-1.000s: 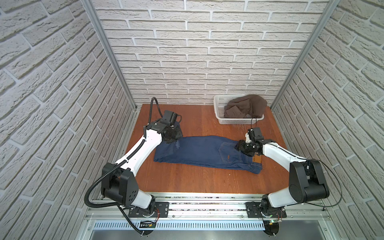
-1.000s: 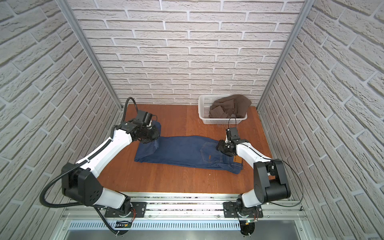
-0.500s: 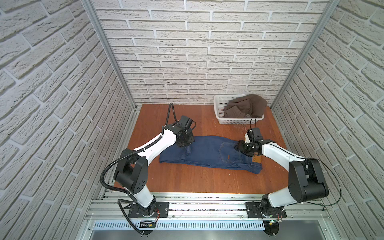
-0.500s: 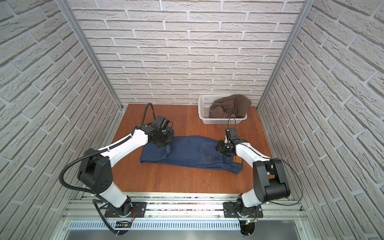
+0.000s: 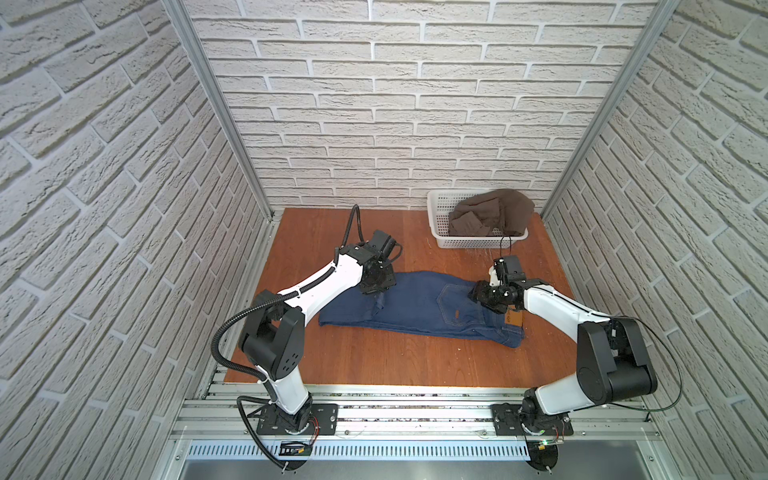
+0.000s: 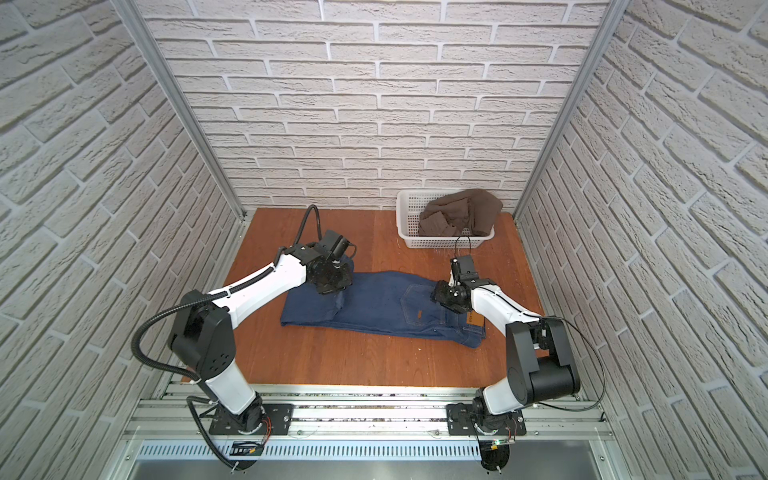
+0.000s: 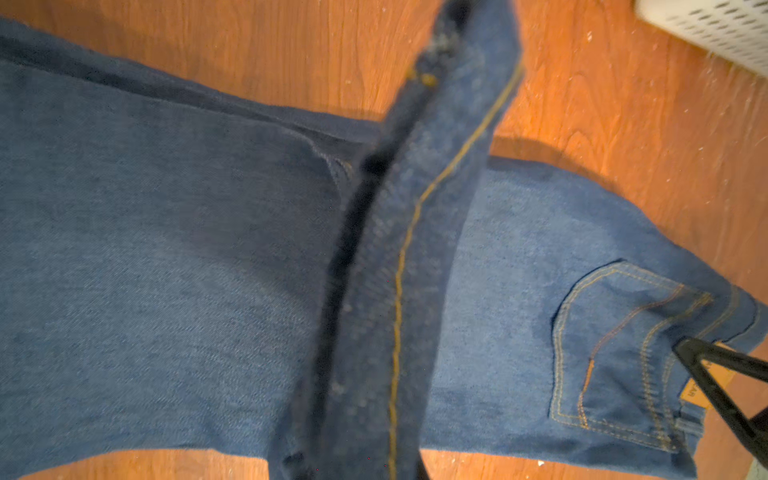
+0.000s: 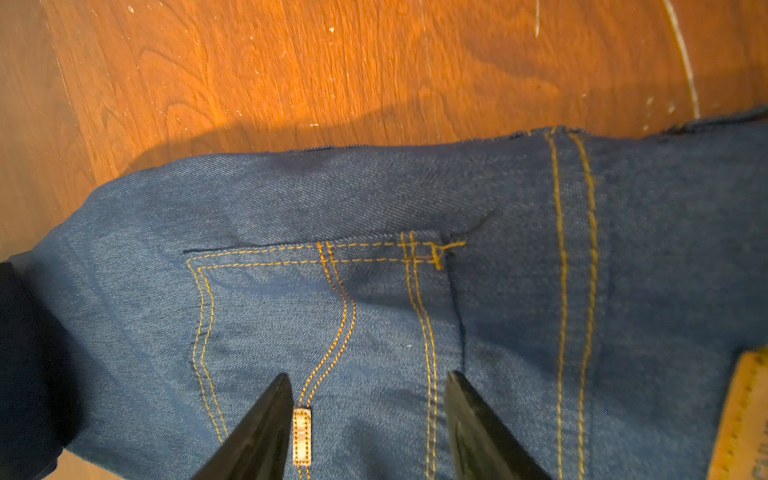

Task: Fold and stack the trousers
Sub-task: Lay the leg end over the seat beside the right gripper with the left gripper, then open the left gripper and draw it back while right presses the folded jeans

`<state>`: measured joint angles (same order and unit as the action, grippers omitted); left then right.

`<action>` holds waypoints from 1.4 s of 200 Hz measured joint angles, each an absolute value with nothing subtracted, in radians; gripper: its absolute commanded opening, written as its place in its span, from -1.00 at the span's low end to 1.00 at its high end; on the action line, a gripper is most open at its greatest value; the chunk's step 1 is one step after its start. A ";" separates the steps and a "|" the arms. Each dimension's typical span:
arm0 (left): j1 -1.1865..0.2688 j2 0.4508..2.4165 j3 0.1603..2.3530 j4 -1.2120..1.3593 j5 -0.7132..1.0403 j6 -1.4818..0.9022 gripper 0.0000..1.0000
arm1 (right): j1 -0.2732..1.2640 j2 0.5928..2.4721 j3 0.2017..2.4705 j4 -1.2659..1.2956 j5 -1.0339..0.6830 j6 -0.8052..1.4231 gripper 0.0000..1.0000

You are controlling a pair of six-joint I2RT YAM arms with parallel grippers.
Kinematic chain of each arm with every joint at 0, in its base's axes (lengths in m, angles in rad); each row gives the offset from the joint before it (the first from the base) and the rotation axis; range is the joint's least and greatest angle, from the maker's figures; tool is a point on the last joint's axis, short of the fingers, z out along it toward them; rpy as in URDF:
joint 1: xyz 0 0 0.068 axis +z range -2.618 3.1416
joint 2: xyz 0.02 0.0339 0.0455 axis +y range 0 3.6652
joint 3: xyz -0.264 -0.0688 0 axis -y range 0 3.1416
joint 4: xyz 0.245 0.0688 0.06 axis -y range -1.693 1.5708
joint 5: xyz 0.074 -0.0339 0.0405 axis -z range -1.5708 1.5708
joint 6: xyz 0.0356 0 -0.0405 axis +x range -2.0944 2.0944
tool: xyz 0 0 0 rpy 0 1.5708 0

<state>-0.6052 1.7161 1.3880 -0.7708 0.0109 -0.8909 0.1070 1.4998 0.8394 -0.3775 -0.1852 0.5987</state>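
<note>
Left gripper [image 5: 375, 292], pinching the jeans [image 5: 419, 305] hem [image 7: 415, 232], should carry it right and lay it mid-trousers, short of the back pocket; half-open right gripper [image 8: 368, 386] pins beside the tan patch.

The trousers [image 8: 415, 199] are seen spread flat on the table [image 8: 332, 62], with a back pocket [image 8: 270, 332] facing up. The right tool [image 8: 368, 376] is held over that pocket, its two black fingers [image 8: 257, 436] set apart. A small tan tab [image 8: 301, 436] is sewn on the pocket just beside one finger. A tan patch [image 8: 744, 415] is glimpsed beyond the pocket, past a double seam.
</note>
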 measured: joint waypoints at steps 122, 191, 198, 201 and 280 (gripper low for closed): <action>-0.694 1.850 1.381 -0.684 0.012 -0.946 -0.83 | 0.115 1.522 0.839 -0.377 -0.185 0.599 0.22; -0.728 1.843 1.385 -0.654 0.044 -0.945 0.02 | 0.116 1.522 0.839 -0.378 -0.185 0.599 0.23; -0.730 1.829 1.386 -0.654 0.045 -0.942 0.06 | 0.118 1.520 0.839 -0.379 -0.185 0.599 0.24; -0.730 1.821 1.386 -0.654 0.045 -0.940 0.07 | 0.118 1.520 0.839 -0.380 -0.185 0.599 0.24; -0.540 1.496 1.360 -0.662 0.027 -0.838 0.96 | 0.361 1.491 1.017 -0.469 -0.108 0.611 0.29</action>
<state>-0.5404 1.4960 1.3598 -0.6621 0.0265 -0.8379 0.3611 1.4910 1.0168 -0.4690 -0.1081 0.6106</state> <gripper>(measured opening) 0.970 0.644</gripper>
